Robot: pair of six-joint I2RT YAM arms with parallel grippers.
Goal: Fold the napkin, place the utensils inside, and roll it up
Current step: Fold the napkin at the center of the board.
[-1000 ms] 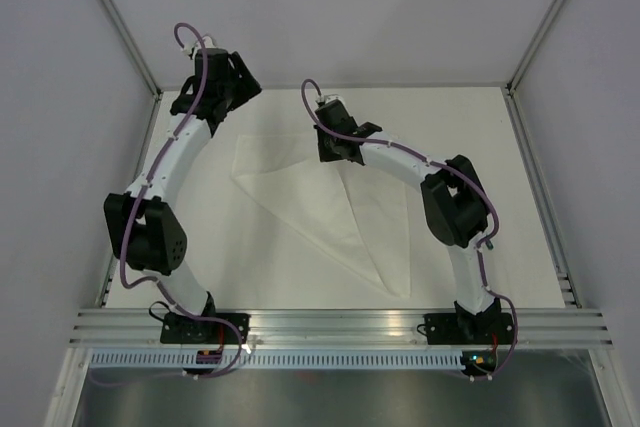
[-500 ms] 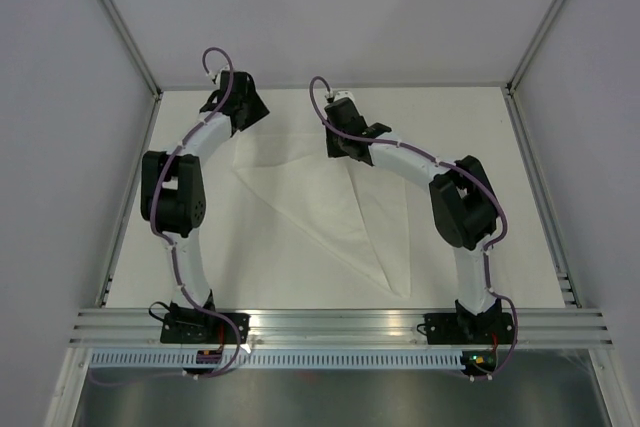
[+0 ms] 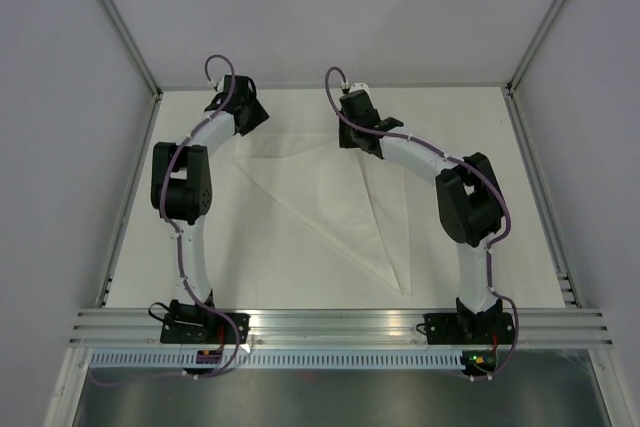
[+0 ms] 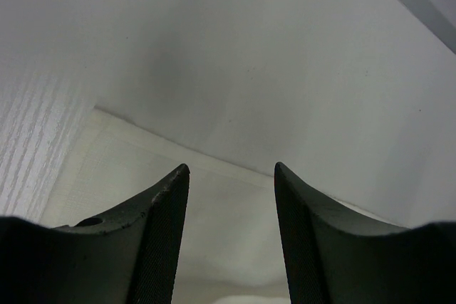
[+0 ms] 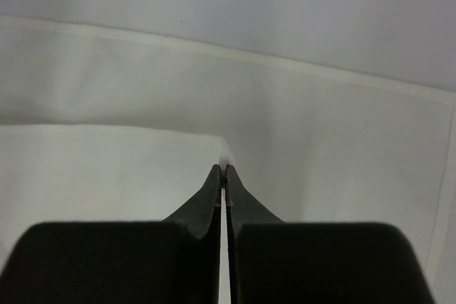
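Note:
The white napkin (image 3: 320, 202) lies mid-table, folded over into a rough triangle with its point toward the near right. My right gripper (image 3: 362, 139) is shut on the corner of the folded-over layer (image 5: 107, 169) and holds it just above the lower layer (image 5: 320, 140), close to the napkin's far edge. In the right wrist view the gripper (image 5: 224, 167) shows its jaws pressed together with white cloth at the tips. My left gripper (image 3: 248, 117) is open and empty over the napkin's far left corner (image 4: 121, 161), and in the left wrist view (image 4: 231, 169) its jaws stand apart. No utensil is in view.
Grey walls enclose the table on the left, back and right, with aluminium posts (image 3: 120, 22) at the corners. A metal rail (image 3: 340, 322) runs along the near edge by the arm bases. Bare tabletop (image 3: 470, 127) lies right of the napkin.
My right gripper has carried the napkin corner farther back and to the right. My left arm has folded up and brought its gripper down toward the napkin's far left corner.

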